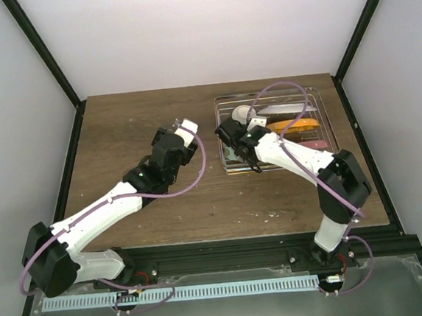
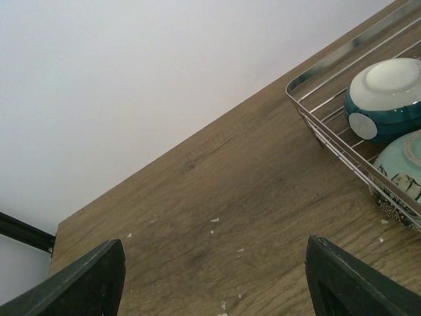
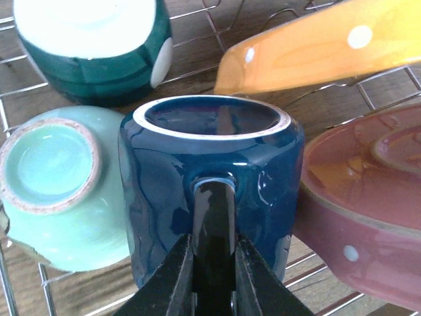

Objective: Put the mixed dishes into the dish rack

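Right gripper (image 3: 212, 266) pinches the handle of the dark blue mug (image 3: 210, 164), which sits upside down inside the dish rack (image 2: 342, 54). Crowding it are one pale green bowl (image 3: 52, 191) touching its left, one blue-sided bowl (image 3: 92, 46) behind, and two plates, orange dotted (image 3: 316, 52) and pink dotted (image 3: 368, 217), on its right. Left gripper (image 2: 217, 280), fingers spread, hangs over the table (image 2: 217, 184).

We can't spot any readable text or numbers. Dark marks on the pale green ceramic bowl (image 2: 406, 158) look illegible.
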`<action>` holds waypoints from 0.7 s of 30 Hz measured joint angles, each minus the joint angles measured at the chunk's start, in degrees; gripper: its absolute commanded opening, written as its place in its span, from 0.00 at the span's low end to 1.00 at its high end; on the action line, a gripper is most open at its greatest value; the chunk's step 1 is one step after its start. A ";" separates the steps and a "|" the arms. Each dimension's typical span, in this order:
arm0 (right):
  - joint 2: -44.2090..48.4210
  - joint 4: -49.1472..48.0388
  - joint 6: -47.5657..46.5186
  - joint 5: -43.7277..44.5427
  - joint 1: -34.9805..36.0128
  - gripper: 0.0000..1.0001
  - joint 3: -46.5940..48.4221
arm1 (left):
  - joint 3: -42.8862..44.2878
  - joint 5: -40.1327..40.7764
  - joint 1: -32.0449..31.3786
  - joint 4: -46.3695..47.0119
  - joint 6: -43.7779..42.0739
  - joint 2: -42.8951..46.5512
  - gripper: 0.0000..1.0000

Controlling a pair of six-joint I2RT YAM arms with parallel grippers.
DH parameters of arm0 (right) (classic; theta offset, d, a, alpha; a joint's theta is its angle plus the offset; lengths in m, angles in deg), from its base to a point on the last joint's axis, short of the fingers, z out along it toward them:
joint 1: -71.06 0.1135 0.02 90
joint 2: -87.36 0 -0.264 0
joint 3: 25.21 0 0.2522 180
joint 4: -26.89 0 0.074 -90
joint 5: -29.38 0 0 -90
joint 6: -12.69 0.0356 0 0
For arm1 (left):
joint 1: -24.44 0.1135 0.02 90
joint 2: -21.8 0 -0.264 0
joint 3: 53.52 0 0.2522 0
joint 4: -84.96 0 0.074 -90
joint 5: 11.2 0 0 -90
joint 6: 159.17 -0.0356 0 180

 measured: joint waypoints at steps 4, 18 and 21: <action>-4.81 5.31 6.71 3.50 0.52 0.01 4.85 | -2.08 -0.76 0.00 0.02 0.66 2.29 0.77; -17.81 21.94 28.26 14.10 0.83 0.01 15.19 | -4.72 -2.99 0.00 0.02 1.11 4.85 0.77; -18.49 23.21 30.12 15.08 1.03 0.01 15.30 | -4.81 -3.17 0.00 0.02 1.11 4.94 0.77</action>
